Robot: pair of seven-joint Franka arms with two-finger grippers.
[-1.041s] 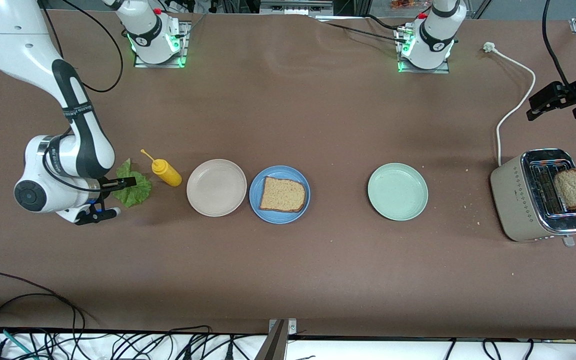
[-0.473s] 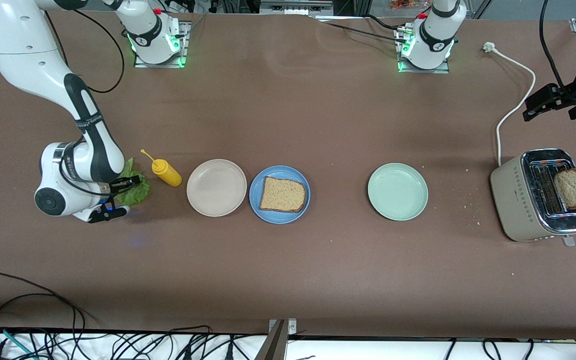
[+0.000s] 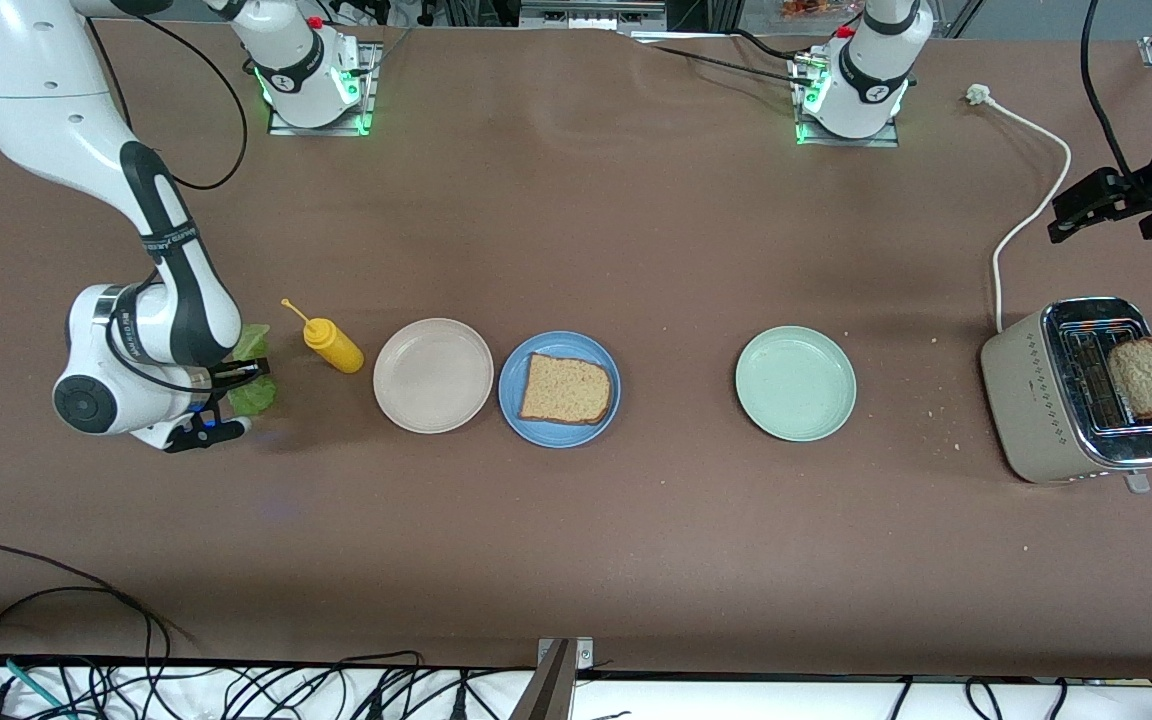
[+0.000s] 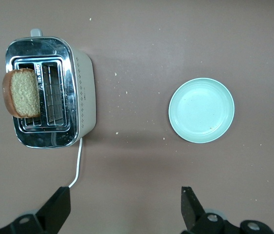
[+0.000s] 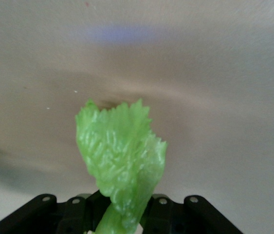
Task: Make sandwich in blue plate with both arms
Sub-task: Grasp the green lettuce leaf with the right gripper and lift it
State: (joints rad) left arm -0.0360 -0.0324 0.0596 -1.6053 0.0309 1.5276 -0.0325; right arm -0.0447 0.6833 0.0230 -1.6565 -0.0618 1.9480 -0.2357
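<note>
Lettuce leaf (image 5: 121,156) is pinched between the closed fingers of the right hand (image 3: 236,398), and in the right wrist view it stands out from the fingers, crumpled, over the bare brown bench (image 3: 576,540). This hand is low at the right arm's end of the bench, just beside the yellow squeeze bottle (image 3: 329,342), which lies on its side. Next to the bottle, toward the left arm's end, sits a beige plate (image 3: 433,375), and touching or nearly touching it is the blue plate (image 3: 511,395), with one bread slice (image 3: 564,388) lying flat in it. Well apart from these, farther toward the left arm's end, there is a pale green plate (image 3: 795,383) with nothing in it. The left hand (image 3: 1101,205) hangs in the air with its fingers (image 4: 56,210) spread wide and holding nothing; it is over the bench near the white cable (image 3: 1031,190) of the toaster (image 3: 1026,400). The second bread slice (image 3: 1144,375) sticks up out of one slot of the toaster, tilted outward.
</note>
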